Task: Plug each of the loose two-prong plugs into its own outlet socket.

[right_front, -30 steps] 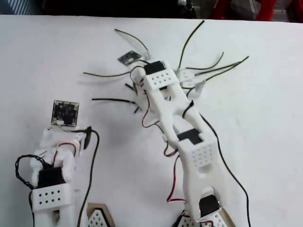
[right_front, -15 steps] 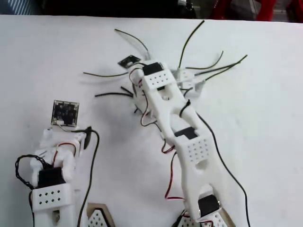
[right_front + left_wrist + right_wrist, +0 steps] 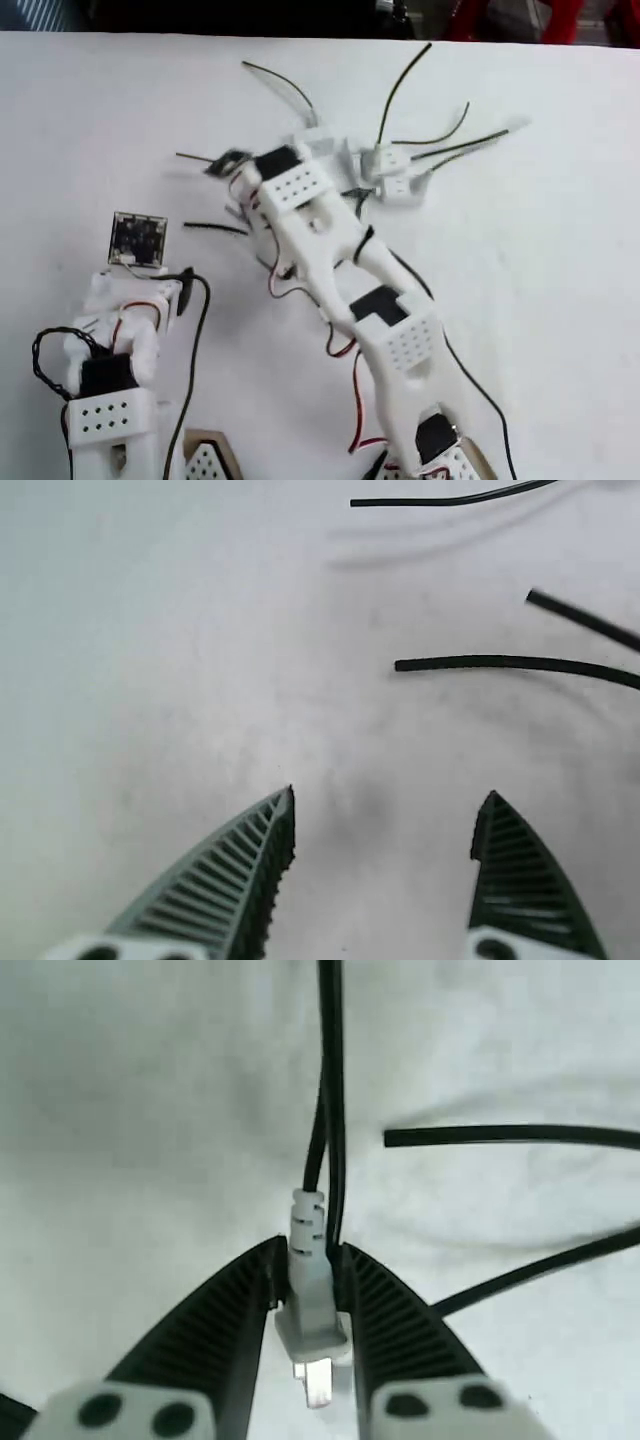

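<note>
Nearest: left tool (image 3: 385, 800) spread wide above bare bench (image 3: 150, 630), gripping nothing. Farther out: right tool (image 3: 310, 1250) clamped on a white two-prong plug (image 3: 308, 1305) by its body, prongs seemingly toward the wrist, black cord (image 3: 330, 1060) trailing ahead. Beyond, white outlet sockets (image 3: 398, 185), apart from the plug. Looks like the carry step. Next calls for turning the prongs toward a free socket and lining up squarely.

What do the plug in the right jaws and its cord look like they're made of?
The plug looks like white moulded plastic with a matte finish. Its ribbed strain relief at the cord end is possibly softer and rubbery. The prong looks like flat pale metal, judging by its dull shine, though it is blurred. The cord has a smooth black sheath, either rubber or vinyl; I can't tell which.
</note>
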Action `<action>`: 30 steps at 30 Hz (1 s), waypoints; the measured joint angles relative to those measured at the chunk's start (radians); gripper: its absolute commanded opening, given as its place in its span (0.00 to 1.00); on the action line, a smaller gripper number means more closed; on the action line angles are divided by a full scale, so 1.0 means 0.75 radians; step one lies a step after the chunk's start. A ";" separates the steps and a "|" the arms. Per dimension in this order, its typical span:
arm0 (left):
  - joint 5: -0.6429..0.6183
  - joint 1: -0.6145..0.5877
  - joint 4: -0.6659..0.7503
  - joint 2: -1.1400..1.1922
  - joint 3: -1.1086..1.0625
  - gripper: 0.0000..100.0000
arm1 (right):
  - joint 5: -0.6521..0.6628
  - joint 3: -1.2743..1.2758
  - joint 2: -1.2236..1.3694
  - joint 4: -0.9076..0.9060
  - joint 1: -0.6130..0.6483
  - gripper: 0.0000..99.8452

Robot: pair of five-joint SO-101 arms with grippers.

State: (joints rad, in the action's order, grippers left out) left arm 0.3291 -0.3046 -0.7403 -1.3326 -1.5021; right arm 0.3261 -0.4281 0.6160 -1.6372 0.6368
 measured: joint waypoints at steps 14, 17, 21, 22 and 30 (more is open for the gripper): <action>0.002 0.000 0.000 0.000 0.000 0.29 | 0.002 0.061 0.000 -0.012 0.014 0.10; 0.002 0.000 0.000 0.000 0.000 0.29 | 0.002 0.090 0.000 -0.012 0.014 0.10; 0.002 0.000 0.000 0.000 0.000 0.29 | 0.002 0.094 -0.029 -0.014 0.014 0.10; 0.002 0.000 0.000 0.000 0.000 0.29 | 0.002 0.094 -0.055 -0.014 0.014 0.10; 0.002 0.000 0.000 0.000 0.000 0.29 | 0.002 0.174 -0.190 -0.027 0.031 0.10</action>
State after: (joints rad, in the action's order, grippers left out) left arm 0.3307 -0.3046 -0.7403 -1.3326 -1.5021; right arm 0.3276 -0.2977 0.4733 -1.6571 0.6598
